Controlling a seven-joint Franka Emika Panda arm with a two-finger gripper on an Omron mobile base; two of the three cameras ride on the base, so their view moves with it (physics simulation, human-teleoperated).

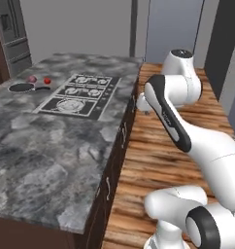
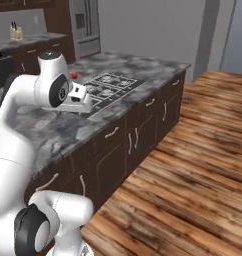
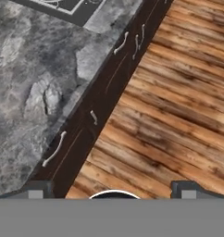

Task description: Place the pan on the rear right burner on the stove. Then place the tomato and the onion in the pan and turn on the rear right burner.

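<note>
The pan (image 1: pixel 21 87) lies on the grey stone island at the far left, with its black handle pointing toward the stove (image 1: pixel 80 95). The maroon-pink onion (image 1: pixel 32 79) and the bright red tomato (image 1: pixel 47 80) sit just behind the pan. The tomato (image 2: pixel 74 76) also peeks out beside my arm. The stove (image 2: pixel 110 85) has four small burners and one large one; I cannot tell which is the rear right. My gripper (image 3: pixel 111 192) is open and empty. It hangs just off the island's near edge, well short of the stove, facing down at cabinet fronts and floor.
Dark cabinet doors with pale handles (image 3: pixel 56 148) run below the island's edge. A wooden floor (image 1: pixel 158 160) stretches to the right of it. A steel fridge (image 2: pixel 85 25) and a back counter (image 2: pixel 23 42) stand beyond the island.
</note>
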